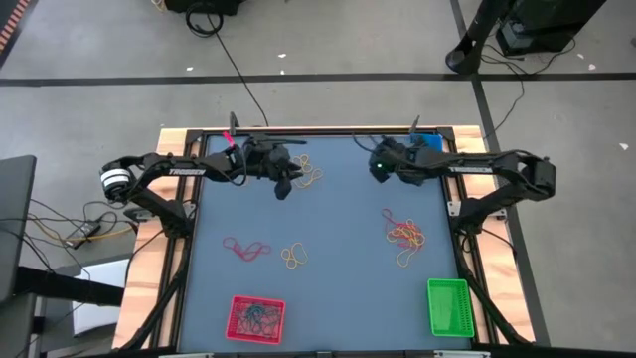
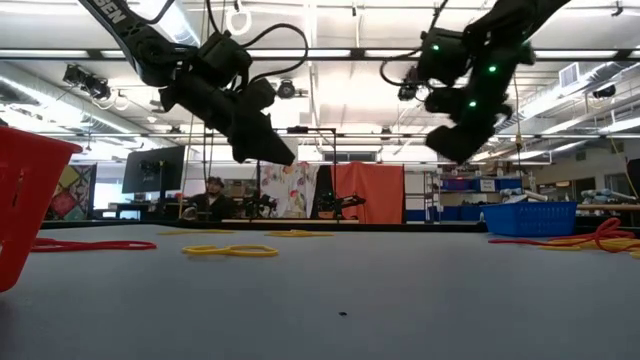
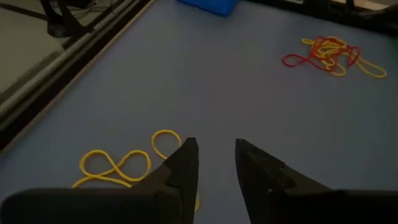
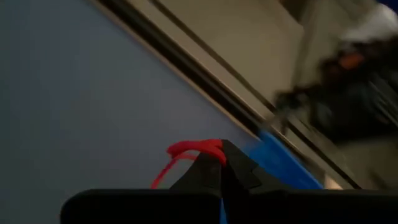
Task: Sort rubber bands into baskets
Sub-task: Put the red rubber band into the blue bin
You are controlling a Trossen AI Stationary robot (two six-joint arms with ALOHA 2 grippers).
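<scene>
the left gripper (image 3: 214, 163) hangs above the table's far left part, fingers parted and empty, over yellow rubber bands (image 3: 124, 165). the right gripper (image 4: 219, 167) is up near the far edge by the blue basket (image 2: 530, 217), jaws closed on a red rubber band (image 4: 186, 152), which looks pinched at the tips, though the view is blurry. the red basket (image 1: 256, 318) and green basket (image 1: 448, 305) sit along the near edge.

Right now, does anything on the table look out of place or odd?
Mostly expected clutter: rubber bands lie loose on the table. One oddity: the red basket holds a dark tangle, not only colored bands. The right gripper pinches a red band.
</scene>
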